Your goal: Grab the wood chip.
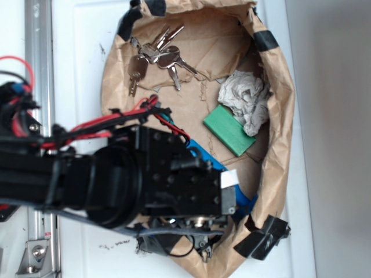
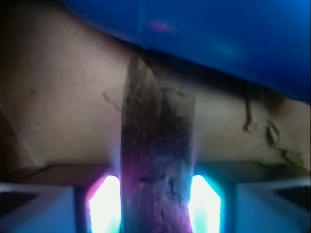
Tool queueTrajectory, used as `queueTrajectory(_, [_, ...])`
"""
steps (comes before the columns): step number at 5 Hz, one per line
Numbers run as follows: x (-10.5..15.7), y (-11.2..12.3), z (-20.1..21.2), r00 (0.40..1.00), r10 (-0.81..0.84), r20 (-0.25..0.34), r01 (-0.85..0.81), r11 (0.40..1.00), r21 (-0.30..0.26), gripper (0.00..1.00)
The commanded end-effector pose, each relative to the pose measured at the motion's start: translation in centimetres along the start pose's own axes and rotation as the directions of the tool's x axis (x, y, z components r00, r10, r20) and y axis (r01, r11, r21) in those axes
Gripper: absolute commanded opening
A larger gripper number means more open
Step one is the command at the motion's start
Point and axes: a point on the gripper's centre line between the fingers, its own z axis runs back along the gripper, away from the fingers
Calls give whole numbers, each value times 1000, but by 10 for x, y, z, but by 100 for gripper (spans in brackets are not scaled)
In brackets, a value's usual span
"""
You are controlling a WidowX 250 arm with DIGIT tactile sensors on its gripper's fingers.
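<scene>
Wood chip [image 2: 158, 165]: wrist view, dark streaky sliver standing between the two fingers [image 2: 46, 206], its far end under the blue bottle [image 2: 218, 34], brown paper beneath.
Gripper [image 2: 156, 204]: fingers apart, chip in the gap; whether they touch it, cannot tell.
Exterior: arm hides the chip; keys [image 1: 155, 57] near paper's top edge, green block [image 1: 229, 128] and crumpled tissue [image 1: 246, 98] toward right edge.
</scene>
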Motion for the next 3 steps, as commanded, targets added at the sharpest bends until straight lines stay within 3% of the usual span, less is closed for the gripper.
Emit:
queueTrajectory(1, [-7,1,-2,999,-42,34,42,999,-3,0])
queueTrajectory(2, [-3,7,5,997,-52,51,53,999,-9,0])
queueTrajectory(3, [2,28,38,984,-121,134,117,993,34,0])
